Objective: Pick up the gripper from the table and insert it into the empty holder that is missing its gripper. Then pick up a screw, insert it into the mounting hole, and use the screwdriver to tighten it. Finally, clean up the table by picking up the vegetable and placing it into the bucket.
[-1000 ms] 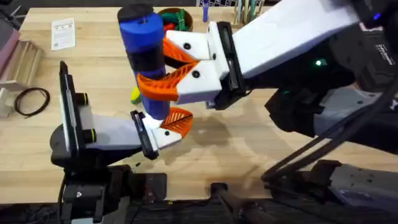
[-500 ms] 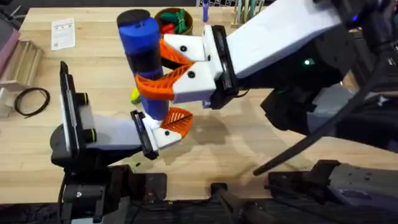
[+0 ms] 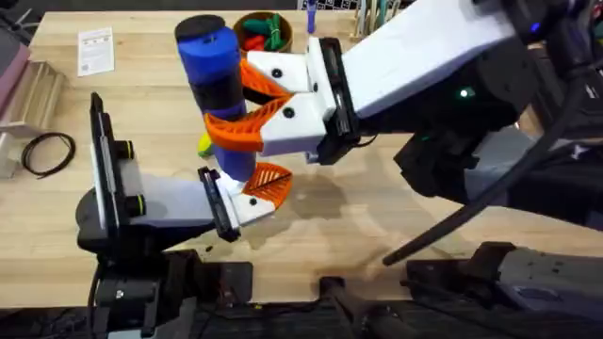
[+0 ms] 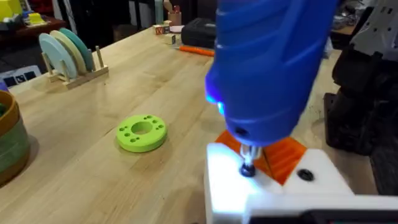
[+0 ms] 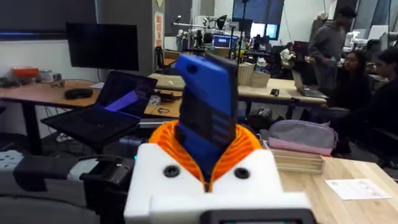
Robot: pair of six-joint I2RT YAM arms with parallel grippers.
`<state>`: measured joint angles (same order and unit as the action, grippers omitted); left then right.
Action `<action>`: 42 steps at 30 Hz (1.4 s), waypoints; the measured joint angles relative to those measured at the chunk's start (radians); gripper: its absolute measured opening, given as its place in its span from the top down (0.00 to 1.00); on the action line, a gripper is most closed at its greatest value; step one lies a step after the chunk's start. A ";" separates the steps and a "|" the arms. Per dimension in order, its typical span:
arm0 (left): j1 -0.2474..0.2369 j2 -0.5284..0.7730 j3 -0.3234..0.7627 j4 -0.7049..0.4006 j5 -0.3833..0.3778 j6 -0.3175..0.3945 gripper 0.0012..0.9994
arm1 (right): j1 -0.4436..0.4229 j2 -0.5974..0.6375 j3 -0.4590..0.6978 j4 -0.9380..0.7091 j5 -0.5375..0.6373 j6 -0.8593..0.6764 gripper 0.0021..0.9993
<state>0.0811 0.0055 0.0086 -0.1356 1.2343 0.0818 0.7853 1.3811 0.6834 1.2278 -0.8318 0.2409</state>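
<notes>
Two arms of mine meet over a pale wooden table (image 3: 377, 212), in a room with desks, a laptop and monitors behind, as my right wrist view shows.

My right gripper (image 3: 243, 104) reaches in from the right and clamps its orange ribbed fingers (image 3: 240, 130) around the screwdriver (image 3: 212, 66), which stands upright with its blue cap toward the overhead camera. My left gripper (image 3: 266, 184) lies low just near of it, under the screwdriver's lower end; I cannot tell how wide its fingers stand.

From my left wrist the metal tip (image 4: 248, 163) shows, pressing down into a hole in a white block (image 4: 273, 186) with orange ribbing (image 4: 287, 154) behind it. That contact is hidden from above by the screwdriver body and my right fingers. The same view shows a green disc (image 4: 142, 133) lying flat on the wood and a rack of pale plates (image 4: 65, 53) farther off.

The vegetable (image 3: 203, 145) peeks out yellow-green at the left of the screwdriver, mostly covered by it. The bucket (image 3: 266, 29) sits at the far edge, holding red and green toys. At the left lie a paper card (image 3: 95, 51) and a coiled black cable (image 3: 47, 153).
</notes>
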 joint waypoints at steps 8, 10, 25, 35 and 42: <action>0.000 0.000 0.000 0.000 0.000 0.000 0.99 | 0.000 0.000 0.000 -0.001 -0.001 -0.002 0.98; 0.000 0.000 0.000 0.000 0.000 0.000 0.99 | 0.000 0.000 0.000 -0.001 -0.001 -0.003 0.98; 0.000 0.000 0.000 0.000 0.000 0.000 0.99 | 0.000 0.000 0.000 0.000 -0.003 -0.003 0.98; 0.000 0.000 0.000 0.000 0.000 0.000 0.99 | -0.002 0.000 0.136 -0.069 -0.037 0.025 0.98; 0.000 0.000 0.000 0.000 0.000 0.000 0.99 | -0.061 0.000 0.347 -0.750 0.032 -0.136 0.98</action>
<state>0.0811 0.0055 0.0086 -0.1359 1.2343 0.0818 0.7241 1.3811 1.0304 0.4781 -0.7998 0.1050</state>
